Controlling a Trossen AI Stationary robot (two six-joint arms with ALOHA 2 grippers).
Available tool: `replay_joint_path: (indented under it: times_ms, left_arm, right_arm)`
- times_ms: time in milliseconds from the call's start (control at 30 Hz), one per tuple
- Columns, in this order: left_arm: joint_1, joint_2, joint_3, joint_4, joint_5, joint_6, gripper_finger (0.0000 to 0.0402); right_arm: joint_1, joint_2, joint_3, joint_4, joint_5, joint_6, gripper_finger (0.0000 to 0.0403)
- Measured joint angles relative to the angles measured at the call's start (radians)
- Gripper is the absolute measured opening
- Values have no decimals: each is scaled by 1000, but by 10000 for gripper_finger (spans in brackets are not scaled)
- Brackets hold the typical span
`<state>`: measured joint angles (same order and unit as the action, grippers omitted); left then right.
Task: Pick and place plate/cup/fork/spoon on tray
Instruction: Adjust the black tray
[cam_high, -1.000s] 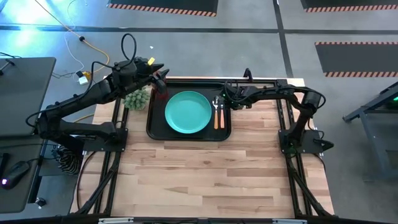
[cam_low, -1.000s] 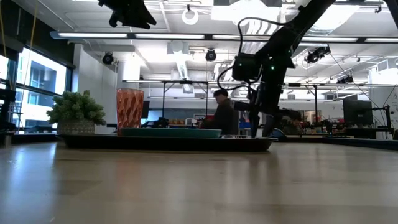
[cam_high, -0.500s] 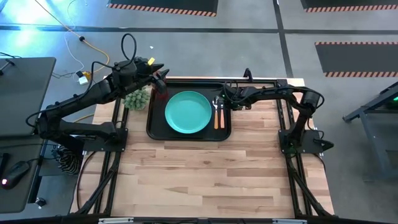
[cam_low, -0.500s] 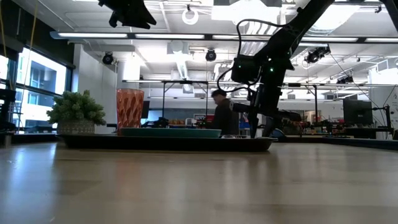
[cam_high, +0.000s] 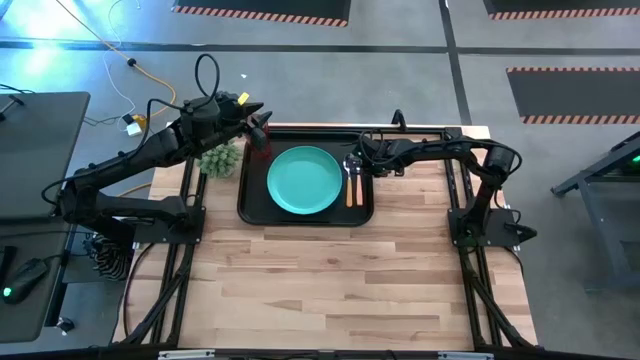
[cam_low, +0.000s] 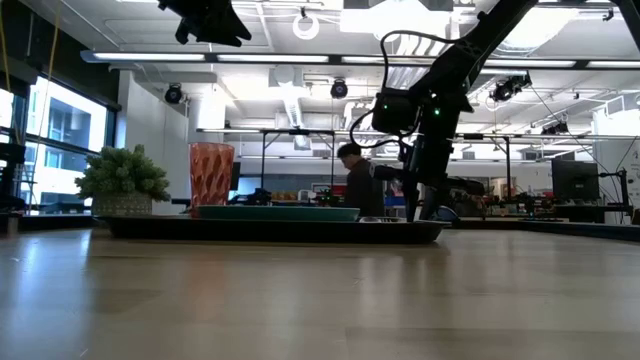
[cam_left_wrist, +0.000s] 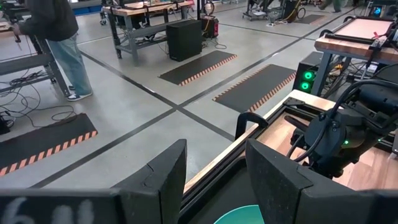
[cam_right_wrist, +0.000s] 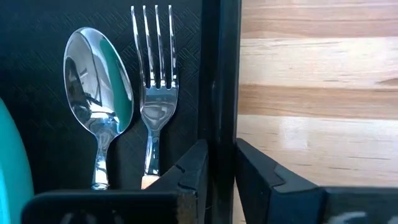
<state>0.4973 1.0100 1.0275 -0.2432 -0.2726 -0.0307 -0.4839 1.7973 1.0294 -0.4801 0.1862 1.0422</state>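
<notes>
Rim of the tray (cam_right_wrist: 219, 74) sits pinched in the right claw (cam_right_wrist: 219, 163); slide gently so cup (cam_high: 259, 140) stays upright. Left claw (cam_high: 262, 122) hangs open, empty.

Open tabletop (cam_high: 340, 280) in front of the tray (cam_high: 304, 217); potted plant (cam_high: 220, 158) crowding its left rim.

The plate (cam_high: 303, 180) is teal, on a black tray (cam_high: 250, 205). The cup (cam_low: 211, 174) is red-brown with a diamond pattern. The spoon (cam_right_wrist: 99, 99) and fork (cam_right_wrist: 154, 93) are silver. The counter (cam_high: 330, 280) is light striped wood.
</notes>
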Motion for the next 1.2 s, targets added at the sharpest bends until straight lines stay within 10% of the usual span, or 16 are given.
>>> replay_joint_path:
  times_ms: [1200]
  left_arm:
    - [0,0,0,-30,0,-2,156]
  right_arm:
    - [-25,-2,2,-135,56,-2,55]
